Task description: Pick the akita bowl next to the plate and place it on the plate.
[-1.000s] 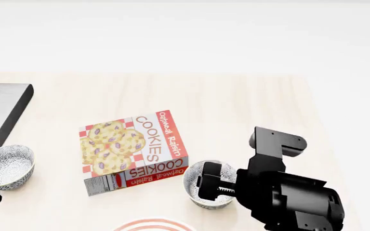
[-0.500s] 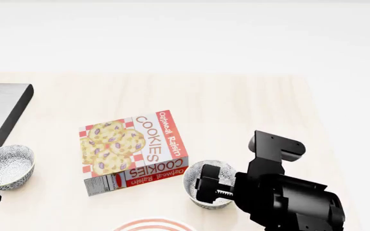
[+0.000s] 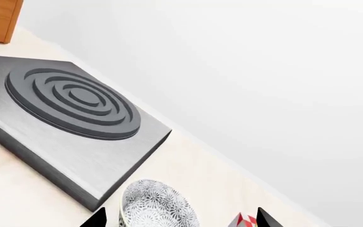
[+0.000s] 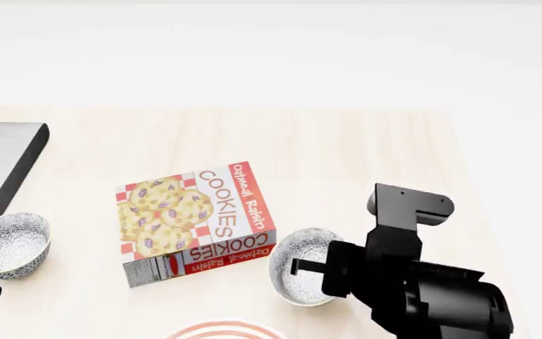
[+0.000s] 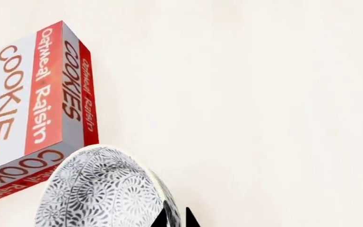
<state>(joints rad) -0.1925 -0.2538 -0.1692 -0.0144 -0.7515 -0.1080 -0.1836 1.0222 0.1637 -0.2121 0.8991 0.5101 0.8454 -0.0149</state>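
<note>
Plate [image 4: 226, 329]: only its red-ringed rim shows at the near edge of the head view, nothing on it.

Right end effector [image 4: 307, 268] — pinched on the rim of the akita bowl [image 4: 301, 275]. Change over the last second: the bowl sat level, now it is tipped, its pale inside turned toward the cookie box [image 4: 195, 222] and its speckled outside toward the wrist camera. Judgement: grip has taken and the lift is starting; carry to the plate comes next.

Second speckled bowl [image 4: 9, 244] unmoved beside the stove plate [image 4: 8, 159], far left on the counter [image 4: 346, 155].

Left end effector [image 3: 178, 221] — fingertips spread, holding nothing.
</note>
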